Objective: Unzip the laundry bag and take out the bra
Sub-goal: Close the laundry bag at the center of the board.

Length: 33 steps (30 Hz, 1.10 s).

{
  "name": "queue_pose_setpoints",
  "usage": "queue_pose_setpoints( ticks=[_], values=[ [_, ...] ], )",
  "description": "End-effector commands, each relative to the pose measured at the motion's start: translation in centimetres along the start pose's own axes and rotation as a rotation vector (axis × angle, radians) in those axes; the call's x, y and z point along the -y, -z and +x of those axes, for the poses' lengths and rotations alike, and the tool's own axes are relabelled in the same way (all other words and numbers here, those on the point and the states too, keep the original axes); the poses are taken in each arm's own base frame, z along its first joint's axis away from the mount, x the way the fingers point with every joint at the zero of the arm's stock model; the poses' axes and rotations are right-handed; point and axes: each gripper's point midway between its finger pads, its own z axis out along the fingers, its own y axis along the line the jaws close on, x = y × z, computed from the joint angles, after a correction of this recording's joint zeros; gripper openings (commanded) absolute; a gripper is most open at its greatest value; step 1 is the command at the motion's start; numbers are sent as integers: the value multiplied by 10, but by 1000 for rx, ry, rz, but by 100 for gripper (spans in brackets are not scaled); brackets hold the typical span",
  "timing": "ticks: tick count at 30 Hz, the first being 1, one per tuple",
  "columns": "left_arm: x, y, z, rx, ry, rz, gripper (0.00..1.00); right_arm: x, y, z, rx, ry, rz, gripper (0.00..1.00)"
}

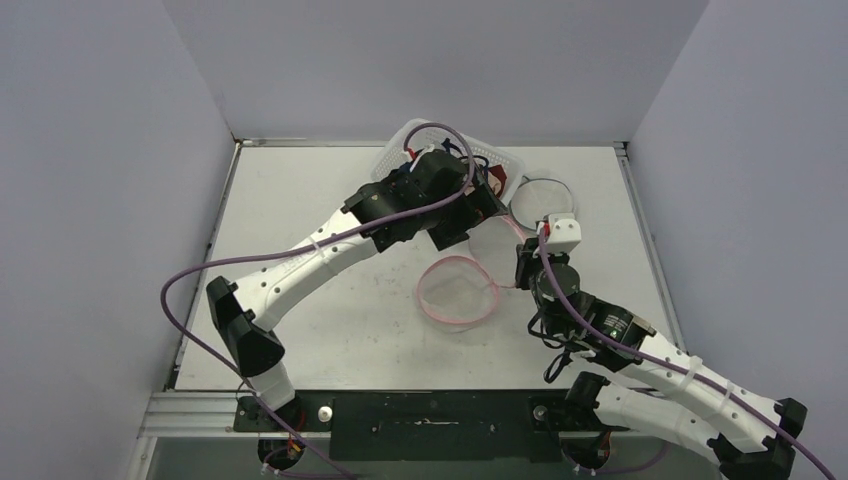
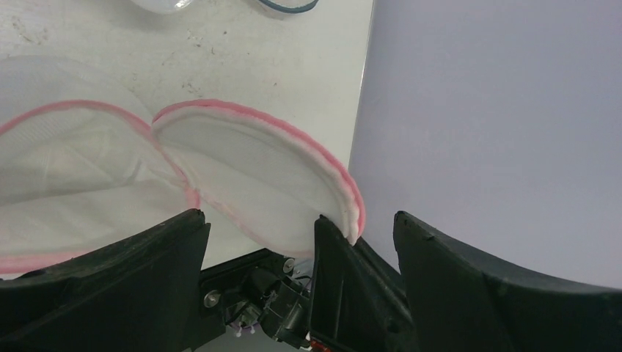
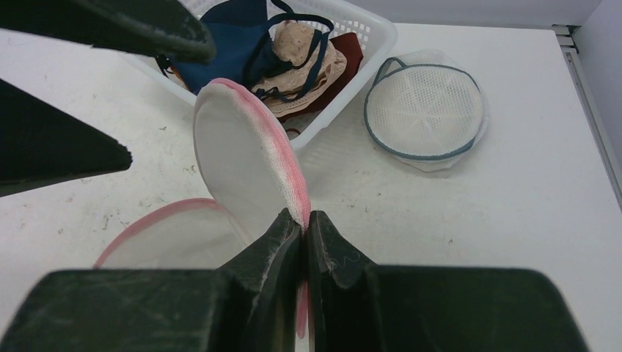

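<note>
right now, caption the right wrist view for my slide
The right tool pinches the pink rim of the opened laundry bag; basket of garments and grey-rimmed mesh bag behind.

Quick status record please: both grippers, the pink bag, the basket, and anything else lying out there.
pink laundry bag: unzipped, halves spread open, one raised; no bra seen inside
right gripper: jaws shut on the raised half's pink rim
left gripper: jaws open, holding nothing, near the raised half
white basket: behind the bag, holds navy, beige and dark red garments
grey-rimmed mesh bag: lying flat, right of the basket
</note>
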Motion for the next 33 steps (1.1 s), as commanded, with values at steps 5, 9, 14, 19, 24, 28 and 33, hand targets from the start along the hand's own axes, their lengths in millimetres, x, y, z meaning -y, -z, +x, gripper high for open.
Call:
queue_pose_setpoints(
  ticks=[5,9,14,19,24,28,33],
  values=[
    [9,-18,11,-64,-11,-72,96,-2,1,-9,47,29,48,5],
    [5,-31,19,-91,-17,-93,96,-4,6,-11,62,52,57,5],
    [2,-39,19,-88,-26,-86,88,-8,11,-9,68,71,57,5],
    [-8,-44,25,-114,-5,-39,34,-13,14,-4,60,63,26,5],
    [-13,-40,25,-114,1,-12,7,-18,14,5,38,41,4,6],
    [-11,-35,25,-114,-17,7,0,-24,15,11,13,2,-29,37],
    [-17,-31,23,-96,-81,39,0,-31,20,22,-17,-121,-84,77]
  ],
)
